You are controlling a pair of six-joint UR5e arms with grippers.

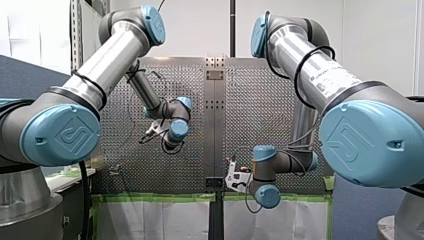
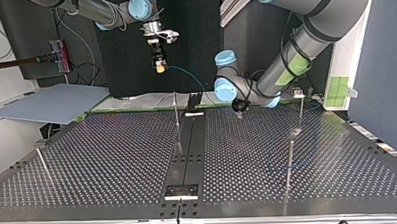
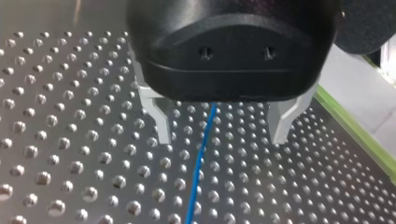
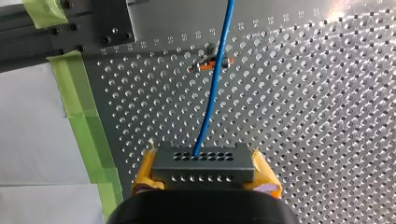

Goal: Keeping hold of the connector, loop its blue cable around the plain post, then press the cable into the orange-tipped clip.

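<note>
In the right wrist view my right gripper (image 4: 204, 171) is shut on a grey connector block (image 4: 203, 158), one yellow pad (image 4: 144, 176) on each side. The blue cable (image 4: 215, 79) leaves the block's face and runs on over the perforated table, passing the orange-tipped clip (image 4: 210, 65). In the top view that gripper (image 2: 158, 63) hangs high above the far edge, the cable (image 2: 188, 76) sagging away from it. My left gripper (image 3: 222, 139) is open just above the table, and the cable (image 3: 200, 161) lies on the plate between its metal fingers (image 3: 159, 122). The top view shows it (image 2: 239, 109) low at the far side.
Thin upright posts stand on the plate in the top view: one (image 2: 176, 111) near the far middle, one (image 2: 289, 164) at the right, one with a small head (image 2: 300, 104) behind it, and a leaning one (image 2: 43, 165) at the left. Green tape (image 4: 88, 126) marks the table's edge.
</note>
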